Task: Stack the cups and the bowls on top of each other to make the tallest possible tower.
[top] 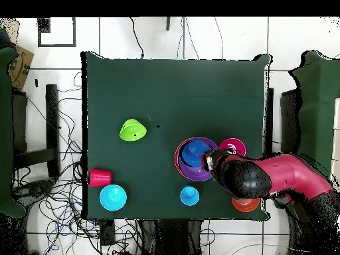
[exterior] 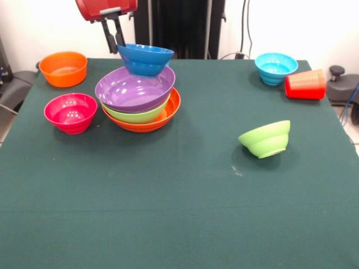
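The hand pinches the left rim of the dark blue bowl, which is held tilted above the purple bowl atop the tower on the counter, apparently being seated to add height.

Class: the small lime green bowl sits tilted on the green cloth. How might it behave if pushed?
The small lime green bowl leans on its side, so it would probably rock or roll. Its glossy plastic looks light and rigid; it may slide on the table.

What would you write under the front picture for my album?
Robot gripper beside a glossy dark blue plastic bowl held above stacked purple, green and orange bowls.
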Tool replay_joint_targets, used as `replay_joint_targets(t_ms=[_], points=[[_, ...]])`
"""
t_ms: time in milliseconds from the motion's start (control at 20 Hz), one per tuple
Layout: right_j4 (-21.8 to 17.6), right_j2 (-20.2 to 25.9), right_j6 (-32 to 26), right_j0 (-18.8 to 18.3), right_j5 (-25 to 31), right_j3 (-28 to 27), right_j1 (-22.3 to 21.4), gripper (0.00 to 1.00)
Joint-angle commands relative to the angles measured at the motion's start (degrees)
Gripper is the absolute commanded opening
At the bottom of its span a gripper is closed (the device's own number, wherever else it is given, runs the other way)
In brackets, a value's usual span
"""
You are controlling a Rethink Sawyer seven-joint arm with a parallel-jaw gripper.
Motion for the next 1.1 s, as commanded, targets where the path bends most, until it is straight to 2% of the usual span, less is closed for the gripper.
replay_joint_targets(t_ms=[50,500,1100], points=[[-4.67,-2.82,-6.32,2.19,-0.77,-2.40,1.82,0.00],[-4.92,-2.77,-5.88,2.10,-1.08,-2.17,1.86,0.00],[-7.83,-4.07,-5.81,2.26,-2.06,-2.00,3.08,0.00]])
